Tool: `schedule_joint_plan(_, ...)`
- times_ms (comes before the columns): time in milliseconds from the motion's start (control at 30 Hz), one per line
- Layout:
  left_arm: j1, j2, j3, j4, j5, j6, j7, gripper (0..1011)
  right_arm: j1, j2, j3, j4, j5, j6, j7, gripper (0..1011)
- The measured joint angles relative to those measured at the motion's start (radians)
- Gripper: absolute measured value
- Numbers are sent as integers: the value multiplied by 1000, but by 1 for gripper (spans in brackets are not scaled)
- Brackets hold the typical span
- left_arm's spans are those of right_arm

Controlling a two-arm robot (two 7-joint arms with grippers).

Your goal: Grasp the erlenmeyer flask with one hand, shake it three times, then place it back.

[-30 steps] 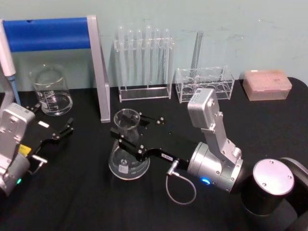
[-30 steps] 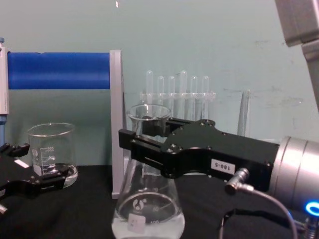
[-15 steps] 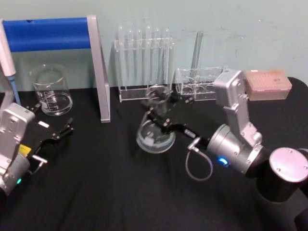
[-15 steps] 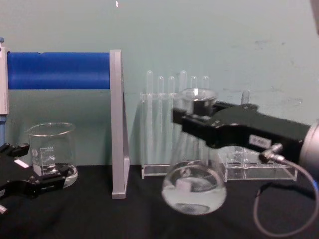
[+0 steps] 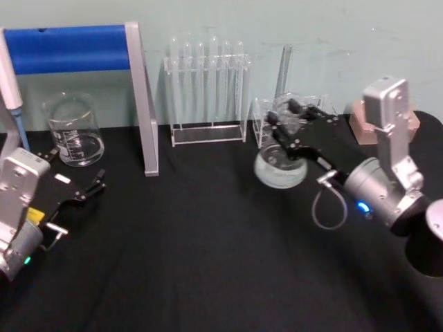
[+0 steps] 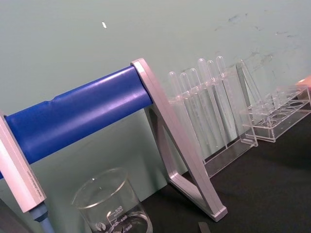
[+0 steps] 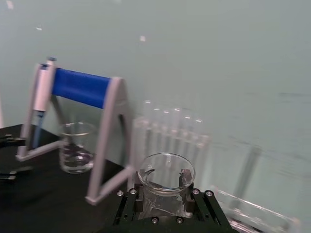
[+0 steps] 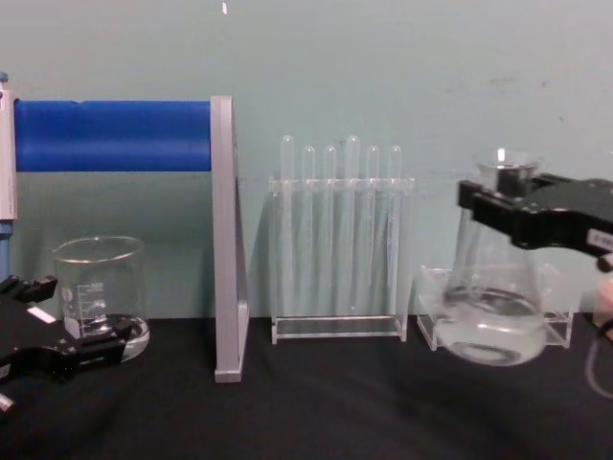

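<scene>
Right gripper (image 5: 287, 126), at two o'clock, pinches the narrow neck of the fragile, likely slippery erlenmeyer flask (image 5: 279, 170); left gripper (image 5: 77, 168) rests open at eight.

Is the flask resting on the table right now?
No, in the chest view the erlenmeyer flask hangs clear above the black table, its neck clamped in the right tool.
</scene>
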Motion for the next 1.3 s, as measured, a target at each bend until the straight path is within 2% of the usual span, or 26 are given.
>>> schedule_joint_plan(33, 0, 0, 0, 0, 0, 0, 0, 1001, -4, 1, 16, 1, -2, 1, -8, 449)
schedule_joint_plan(333, 0, 0, 0, 0, 0, 0, 0, 1000, -22, -1, 83, 4, -16, 5, -35, 449)
schedule_joint_plan(600, 0, 0, 0, 0, 0, 0, 0, 1001, -24, -14, 96, 6, -26, 7, -27, 449)
schedule_joint_plan(867, 0, 0, 0, 0, 0, 0, 0, 1001, -17, -33, 59, 6, -28, 8, 12, 449)
schedule_joint_plan(1033, 0, 0, 0, 0, 0, 0, 0, 1001, -13, -42, 21, 2, -28, 8, 39, 450)
schedule_joint_plan(1200, 0, 0, 0, 0, 0, 0, 0, 1001, -8, -51, -40, -8, -23, 13, 81, 449)
schedule_joint_plan(1300, 0, 0, 0, 0, 0, 0, 0, 1001, -7, -53, -60, -13, -16, 14, 96, 449)
